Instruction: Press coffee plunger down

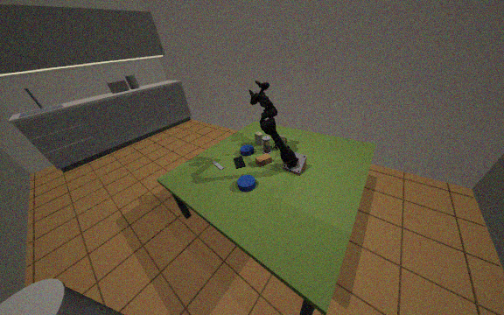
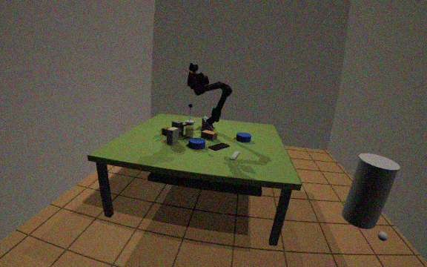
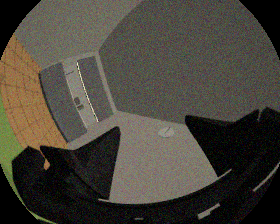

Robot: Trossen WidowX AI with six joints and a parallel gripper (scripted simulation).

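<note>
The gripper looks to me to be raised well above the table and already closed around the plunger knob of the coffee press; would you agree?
Not quite. The gripper is indeed raised well above the table, but it is open and holds nothing. In the exterior view the plunger knob stands free below it, atop the coffee press; the wrist view shows the fingers spread on empty air.

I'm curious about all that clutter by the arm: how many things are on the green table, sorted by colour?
Blue: 2, discs and
Brown: 2, blocks and
Grey: 3, containers, coffee press
Black: 1, slab
White: 1, bar
Total: 9
</note>
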